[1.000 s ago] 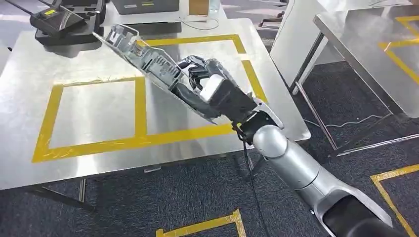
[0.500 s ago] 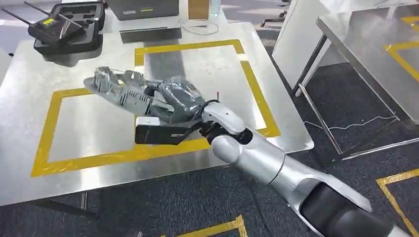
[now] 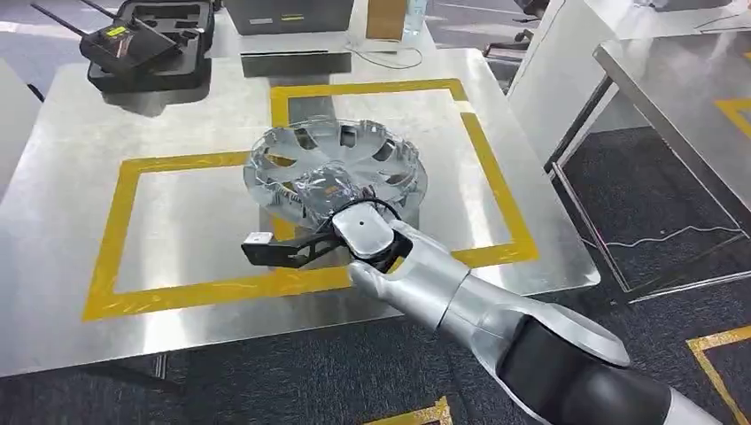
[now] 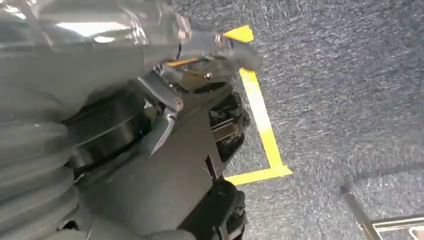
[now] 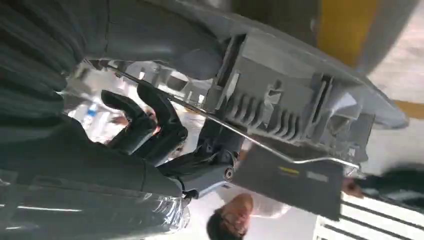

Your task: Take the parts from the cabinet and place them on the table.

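Observation:
A silver wheel cover (image 3: 341, 168) lies nearly flat, face down, over the middle of the steel table (image 3: 177, 230), across the yellow tape between two marked squares. My right hand (image 3: 323, 197), wrapped in clear film, grips its near rim. I cannot tell whether the cover touches the table. In the right wrist view the cover's ribbed grey back (image 5: 280, 100) shows, with the thick thumb (image 5: 165, 45) on one side of it and dark fingers (image 5: 150, 120) curled against the other. In the left wrist view my left hand (image 4: 60, 165) hangs over dark carpet, its fingers unclear.
A black case (image 3: 146, 44) holding a radio unit sits at the table's far left, and a grey box (image 3: 288, 13) stands at the far edge. A white panel (image 3: 567, 71) and a second steel table (image 3: 691, 80) stand to the right.
My right arm has swung down and turned, bringing the cover from steeply tilted and high to nearly flat and low over the table. The camera has also shifted.

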`<action>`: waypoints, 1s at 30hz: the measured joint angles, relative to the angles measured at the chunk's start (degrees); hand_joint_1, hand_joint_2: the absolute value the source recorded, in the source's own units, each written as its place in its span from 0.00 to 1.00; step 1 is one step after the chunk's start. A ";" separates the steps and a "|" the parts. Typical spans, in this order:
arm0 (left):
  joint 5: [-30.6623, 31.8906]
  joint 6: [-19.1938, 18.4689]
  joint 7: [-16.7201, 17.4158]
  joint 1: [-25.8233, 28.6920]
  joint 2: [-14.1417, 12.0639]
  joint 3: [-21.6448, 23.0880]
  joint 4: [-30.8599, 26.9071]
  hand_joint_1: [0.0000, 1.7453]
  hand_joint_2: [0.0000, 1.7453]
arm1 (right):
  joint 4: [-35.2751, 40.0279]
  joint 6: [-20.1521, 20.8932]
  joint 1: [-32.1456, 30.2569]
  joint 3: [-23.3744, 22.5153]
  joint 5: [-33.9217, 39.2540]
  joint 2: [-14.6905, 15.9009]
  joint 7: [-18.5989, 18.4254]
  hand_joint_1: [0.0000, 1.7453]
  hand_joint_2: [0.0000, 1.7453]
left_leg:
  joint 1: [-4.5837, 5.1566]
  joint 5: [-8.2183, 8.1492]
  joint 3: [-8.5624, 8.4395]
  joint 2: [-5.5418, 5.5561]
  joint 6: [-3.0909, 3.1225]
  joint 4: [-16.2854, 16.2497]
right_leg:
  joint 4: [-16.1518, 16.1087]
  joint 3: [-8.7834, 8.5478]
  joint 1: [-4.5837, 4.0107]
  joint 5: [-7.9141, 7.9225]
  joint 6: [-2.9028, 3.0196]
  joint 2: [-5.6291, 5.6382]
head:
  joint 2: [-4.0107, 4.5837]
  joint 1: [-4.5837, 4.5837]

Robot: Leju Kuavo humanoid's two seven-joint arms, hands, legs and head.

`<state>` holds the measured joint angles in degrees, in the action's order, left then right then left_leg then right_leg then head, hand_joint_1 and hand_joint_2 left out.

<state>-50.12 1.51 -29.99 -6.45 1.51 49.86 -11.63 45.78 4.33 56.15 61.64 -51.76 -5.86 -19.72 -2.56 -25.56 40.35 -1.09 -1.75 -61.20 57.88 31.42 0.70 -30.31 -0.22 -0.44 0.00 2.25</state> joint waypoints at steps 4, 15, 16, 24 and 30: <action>-0.50 0.35 0.20 0.14 0.04 0.00 0.00 0.00 1.00 | -3.92 3.18 0.02 0.96 -2.92 -0.48 -3.58 1.00 1.00 | 0.51 -0.27 -0.11 0.14 0.98 0.00 | -0.52 -0.14 0.11 0.18 0.36 -0.05 | 0.00 0.85; -2.75 0.94 1.14 0.23 -0.04 -0.02 0.04 0.00 1.00 | -7.14 7.34 -0.19 1.27 -0.26 -0.55 -5.68 1.00 1.00 | 0.95 -0.44 -0.95 0.88 1.34 0.02 | -0.75 -0.80 0.56 -0.13 -2.11 -0.34 | 0.00 1.07; -2.80 0.94 1.18 0.23 -0.07 -0.02 0.04 0.00 1.00 | -7.14 7.25 -0.16 1.07 0.18 -0.28 -6.05 1.00 1.00 | 0.93 -0.44 -1.06 0.98 1.34 0.09 | -0.75 -0.89 0.55 -0.19 -2.20 -0.36 | 0.00 1.03; -2.69 0.94 1.18 0.31 -0.33 0.00 0.07 0.00 1.00 | -6.94 6.60 0.77 -0.68 3.28 3.00 -8.26 1.00 1.00 | 0.93 -0.44 -1.66 1.30 1.33 0.38 | -0.75 -1.53 0.56 -0.39 -2.30 -0.59 | 0.00 0.92; -2.86 0.53 0.13 0.33 -0.44 -0.02 0.07 0.00 1.00 | -4.95 -2.41 0.35 -3.05 11.14 5.20 -4.37 1.00 1.00 | 0.91 -0.45 -1.85 1.45 1.32 0.46 | -0.75 -1.66 0.55 -0.51 -2.20 -0.70 | 0.00 0.85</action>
<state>-52.98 2.04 -29.85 -6.12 1.07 49.83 -11.56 40.84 1.92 56.50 58.59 -40.62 -0.66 -24.09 -1.65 -26.01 38.50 0.36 -0.42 -60.74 57.14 29.77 1.26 -30.81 -2.42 -1.14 0.00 3.11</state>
